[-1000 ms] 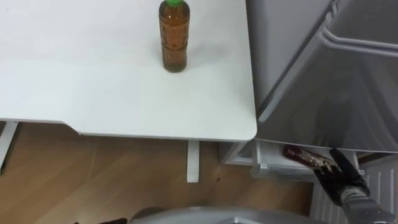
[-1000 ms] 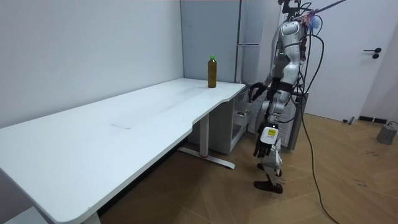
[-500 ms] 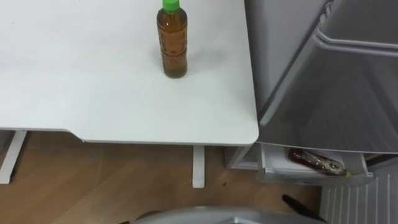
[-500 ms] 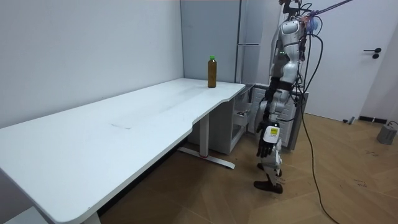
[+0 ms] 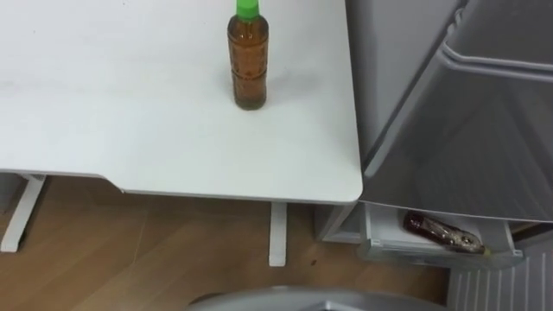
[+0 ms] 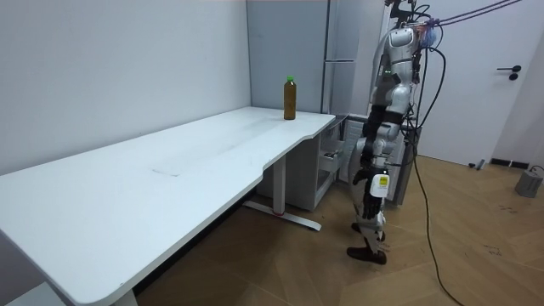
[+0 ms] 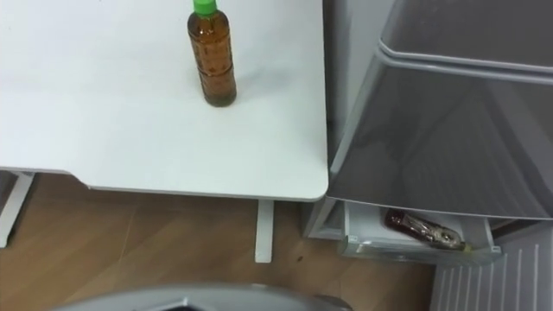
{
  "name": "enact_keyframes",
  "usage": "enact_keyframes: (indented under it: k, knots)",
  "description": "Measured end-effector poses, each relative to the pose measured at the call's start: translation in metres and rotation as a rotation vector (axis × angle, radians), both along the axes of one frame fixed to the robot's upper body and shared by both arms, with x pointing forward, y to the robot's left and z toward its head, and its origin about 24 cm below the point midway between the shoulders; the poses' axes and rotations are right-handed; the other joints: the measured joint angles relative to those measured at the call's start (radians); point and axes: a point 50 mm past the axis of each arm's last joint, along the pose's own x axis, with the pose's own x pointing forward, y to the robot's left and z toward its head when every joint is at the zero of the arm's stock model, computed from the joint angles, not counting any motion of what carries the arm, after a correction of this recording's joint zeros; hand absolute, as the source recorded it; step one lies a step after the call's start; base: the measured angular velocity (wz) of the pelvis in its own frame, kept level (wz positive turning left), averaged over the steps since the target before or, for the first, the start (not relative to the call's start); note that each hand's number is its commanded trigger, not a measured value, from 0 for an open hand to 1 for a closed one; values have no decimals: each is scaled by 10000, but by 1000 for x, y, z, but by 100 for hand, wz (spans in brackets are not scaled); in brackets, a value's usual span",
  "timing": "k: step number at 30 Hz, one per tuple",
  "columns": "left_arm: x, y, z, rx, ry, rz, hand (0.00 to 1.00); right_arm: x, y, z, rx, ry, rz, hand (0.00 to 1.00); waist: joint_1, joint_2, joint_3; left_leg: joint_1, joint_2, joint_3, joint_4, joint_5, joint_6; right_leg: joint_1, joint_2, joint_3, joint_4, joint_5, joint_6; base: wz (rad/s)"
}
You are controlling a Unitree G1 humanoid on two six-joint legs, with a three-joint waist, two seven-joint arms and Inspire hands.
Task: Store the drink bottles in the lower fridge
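Stands at the corner of the broad white counter (image 5: 130, 112), beside the tall grey fridge (image 5: 467, 112). Has one dark red bottle (image 5: 442, 231) lying in the white lower fridge tray (image 5: 380, 244). Yet to move: the amber plastic drink bottle with green cap (image 5: 248, 65), upright on the counter near the fridge side. Looks full, so probably weighty, smooth and slightly yielding. Best wrapped around the mid-body, not the cap. Hangs left hand (image 6: 377, 191) and right hand (image 6: 359, 176) low by the hips. Cannot tell the fingers' pose.
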Motion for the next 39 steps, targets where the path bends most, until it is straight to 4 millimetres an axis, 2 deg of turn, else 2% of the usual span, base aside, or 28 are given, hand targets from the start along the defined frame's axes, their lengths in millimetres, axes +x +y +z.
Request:
enact_keyframes:
  k: [4,5,7,10,12,13,15,20,24,27,29,34,39]
  knots:
    - [-1,5,2,311,69,1003,0,3,-1,0,-76,84,396,0,18,55,-26,84,1,4,5,0,-1,16,8,14,-6,-1,1,0]
    - [3,7,3,530,57,1168,0,4,-1,0,-134,127,554,0,61,123,-66,101,5,16,-7,0,-1,-1,10,25,-1,-1,1,0]
    - [9,11,5,858,-1,1407,0,5,-1,0,-203,138,665,0,127,121,-62,98,3,18,-16,0,-1,-4,8,28,-4,-1,1,0]
    - [28,26,14,1917,-398,1779,0,8,-3,0,-376,144,1094,0,198,137,-65,115,-4,-67,-30,0,-1,59,13,28,-22,-1,1,7]
    - [54,40,28,3137,-953,1842,0,10,-5,1,-661,157,1428,0,232,156,-66,77,-17,-155,-22,13,-10,58,11,-6,-7,-1,1,8]
    - [61,44,33,3490,-1118,1793,0,12,-6,1,-727,131,1490,0,232,158,-67,74,-17,-167,-23,17,-16,71,14,-15,-10,-1,1,4]
    - [90,55,58,5150,-1943,1405,0,16,-8,2,-1010,53,1827,0,213,154,-65,65,-19,-218,-22,31,-32,65,20,-16,-7,-1,0,5]
    - [133,62,101,7841,-3319,1005,0,18,-10,3,-1328,-97,1881,0,113,188,-80,21,-22,-229,-48,35,-35,87,17,-127,-10,-1,0,2]
    - [147,65,131,9318,-4222,1432,0,15,-11,3,-1487,-75,1906,0,-41,166,-94,59,-10,-298,-32,38,-38,101,22,-217,-5,-5,0,4]
    - [159,65,155,10245,-5231,1355,0,13,-11,3,-1535,-147,2100,0,-47,126,-83,97,-11,-314,-16,39,-40,31,22,-102,-11,-7,2,1]
    - [167,61,169,10517,-6091,1275,0,15,-11,3,-1576,-255,2399,0,-20,102,-80,105,-18,-305,-21,39,-40,25,27,37,-11,-7,2,-5]
    - [183,49,198,10747,-7937,774,0,17,-10,3,-1535,-446,2729,0,-103,12,-27,84,-28,-303,-28,39,-39,49,24,41,-37,-7,2,-2]
    - [200,36,234,10784,-10227,-539,0,19,-9,3,-1288,-585,2892,0,-319,-22,-15,0,-23,-302,-76,37,-38,44,42,52,-36,-4,-1,0]
